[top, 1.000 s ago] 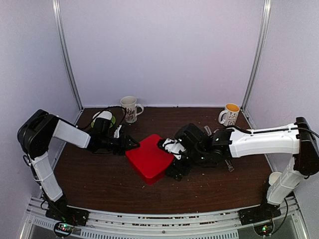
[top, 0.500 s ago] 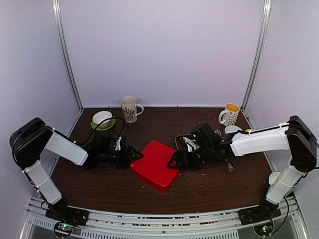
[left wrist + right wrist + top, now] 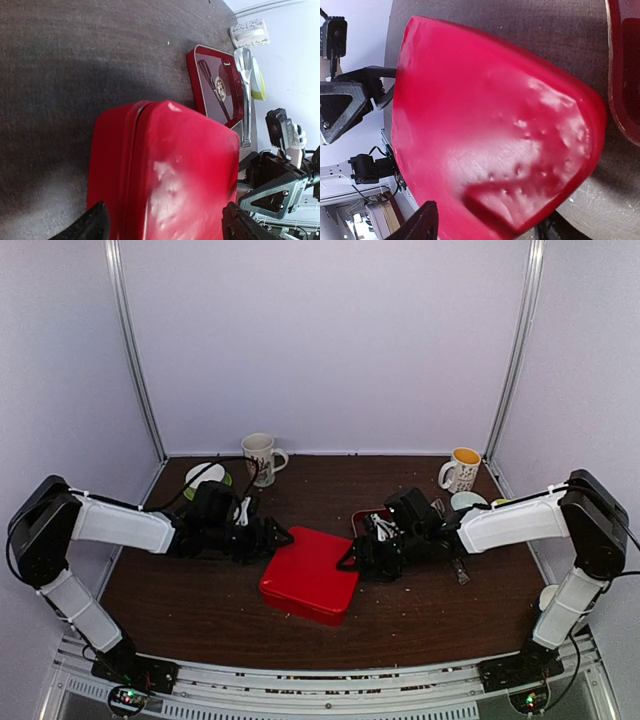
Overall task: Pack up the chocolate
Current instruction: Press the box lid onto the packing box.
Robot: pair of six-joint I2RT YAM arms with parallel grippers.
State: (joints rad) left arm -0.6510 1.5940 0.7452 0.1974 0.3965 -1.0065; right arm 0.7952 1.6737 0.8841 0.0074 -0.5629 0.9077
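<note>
Though no chocolate could be seen, the lidded red box (image 3: 310,575) lay between both grippers. At its far-left corner sat the left gripper (image 3: 282,537) and at its right edge the right gripper (image 3: 347,562), each with jaws spread wide astride it; whether either actually gripped could not be told. Both arms reached low toward the centre, forearms near level.

L mug (image 3: 260,458), R mug (image 3: 461,471), bowl (image 3: 205,476), tray (image 3: 227,105)

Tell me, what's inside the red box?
The red box is shut, resting on the brown table. Only its shiny outside shows; its inside is covered, so what it holds cannot be seen.
</note>
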